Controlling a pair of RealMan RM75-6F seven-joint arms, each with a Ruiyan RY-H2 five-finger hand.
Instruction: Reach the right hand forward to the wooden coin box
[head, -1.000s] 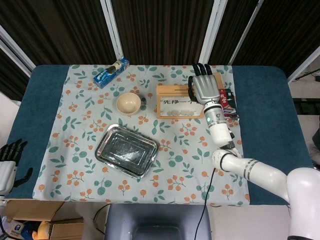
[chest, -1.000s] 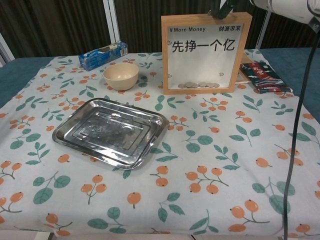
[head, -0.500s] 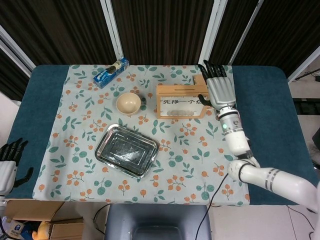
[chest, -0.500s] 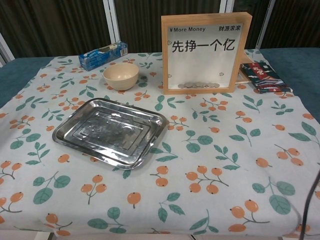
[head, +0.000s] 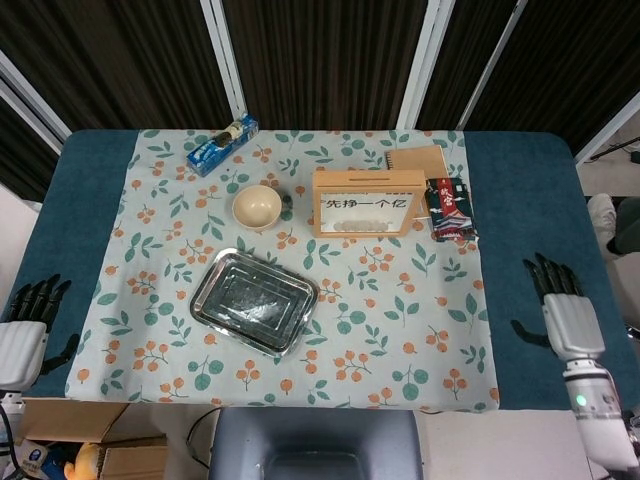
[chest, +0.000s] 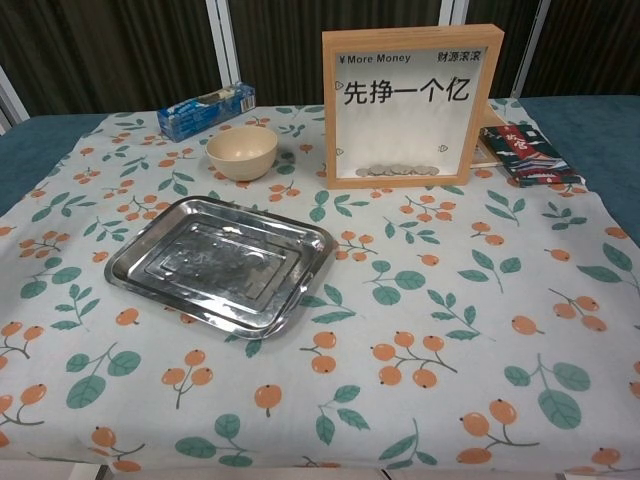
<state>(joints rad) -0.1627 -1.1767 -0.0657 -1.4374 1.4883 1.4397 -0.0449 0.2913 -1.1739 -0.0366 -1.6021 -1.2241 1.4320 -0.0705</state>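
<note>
Though nearer than the left hand (head: 22, 335), the right hand (head: 568, 318), fingers spread and empty like the left's, sits well apart from the box (head: 362, 203), which lies forward-left, broadside on.

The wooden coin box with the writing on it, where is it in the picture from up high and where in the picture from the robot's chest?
Head view: the wooden coin box stands above the middle, a little right, on the flowery cloth.
Chest view: the wooden coin box stands at the top, right of the middle, facing the camera.
Shared landmark: the beige bowl sits to its left in both.
</note>
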